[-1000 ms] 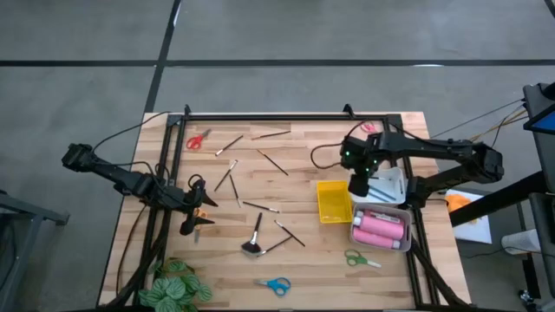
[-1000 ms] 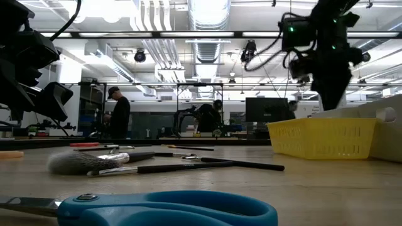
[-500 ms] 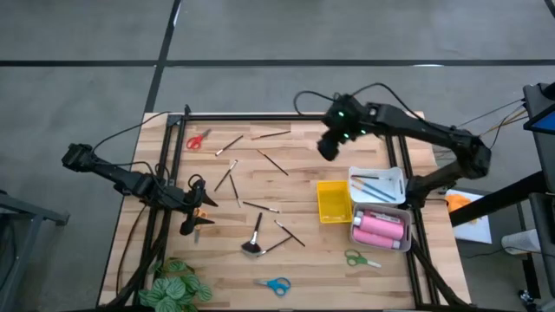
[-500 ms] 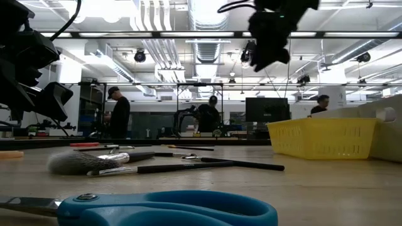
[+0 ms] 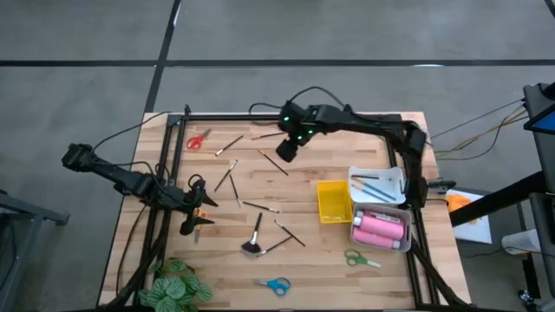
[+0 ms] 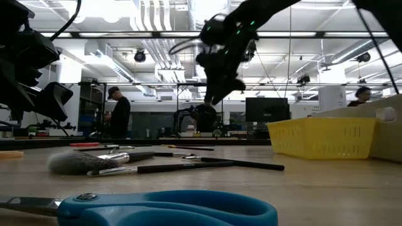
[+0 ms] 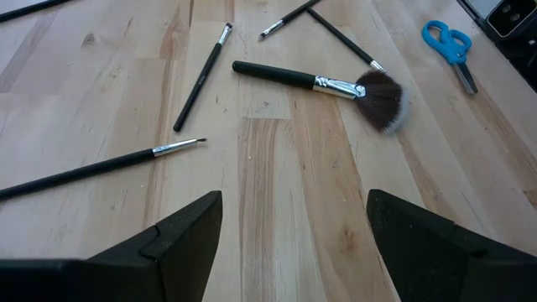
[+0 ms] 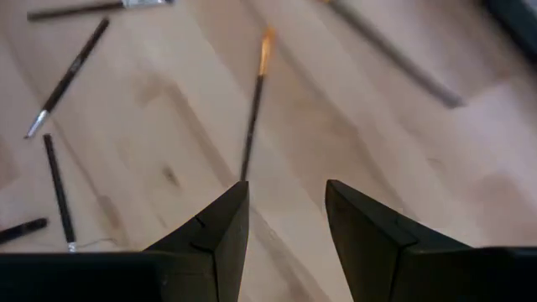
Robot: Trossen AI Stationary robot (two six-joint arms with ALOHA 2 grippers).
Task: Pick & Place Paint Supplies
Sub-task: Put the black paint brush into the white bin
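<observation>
Blue scissors [image 5: 277, 284] are lying near the table's [image 5: 312, 260] front edge; beyond, our right gripper [image 5: 287, 149], released and empty, is now hovering over thin brushes [image 5: 271, 161] after leaving the white tray [image 5: 378, 185], lining up another pick. Left gripper [image 5: 192, 217] is idling, unclenched, by the left edge.

Your right arm is stretched across to the table's far centre, right gripper [image 5: 287, 148] raised above the surface, fingers parted, nothing btwn them. Left gripper [image 5: 192, 218] waits low at left, jaws wide open.

High cam: straight down. Low: table-level, close. Wrists: near wood. All share brushes [image 5: 258, 206].
</observation>
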